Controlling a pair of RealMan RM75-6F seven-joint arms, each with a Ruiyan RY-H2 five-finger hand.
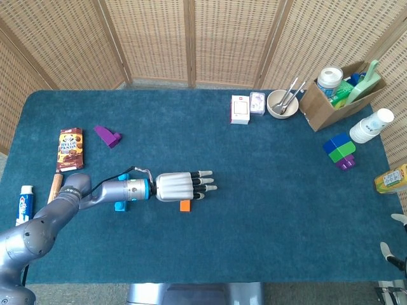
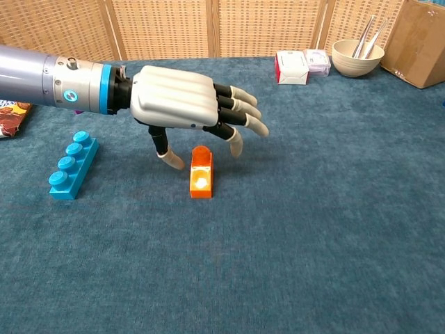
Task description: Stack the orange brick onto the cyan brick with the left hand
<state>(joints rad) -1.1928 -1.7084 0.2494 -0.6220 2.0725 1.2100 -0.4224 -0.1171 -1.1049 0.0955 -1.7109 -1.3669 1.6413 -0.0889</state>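
Note:
The orange brick [image 2: 201,175] lies on the blue cloth, seen also in the head view [image 1: 185,205]. My left hand [image 2: 188,106] hovers just above and behind it, palm down, fingers spread and empty; in the head view the left hand [image 1: 184,186] covers the brick's far end. The thumb hangs down left of the brick, apart from it. The cyan brick [image 2: 71,167] lies further left, mostly hidden under my forearm in the head view [image 1: 119,206]. Only fingertips of my right hand [image 1: 395,248] show at the lower right edge.
A purple block [image 1: 107,135], a snack box [image 1: 70,149], a tube [image 1: 25,204] and a wooden stick [image 1: 55,186] lie at the left. White boxes [image 1: 240,108], a bowl [image 1: 282,103], a cardboard box [image 1: 337,95], stacked cups [image 1: 372,125] and a blue-green brick stack [image 1: 339,150] sit at the right.

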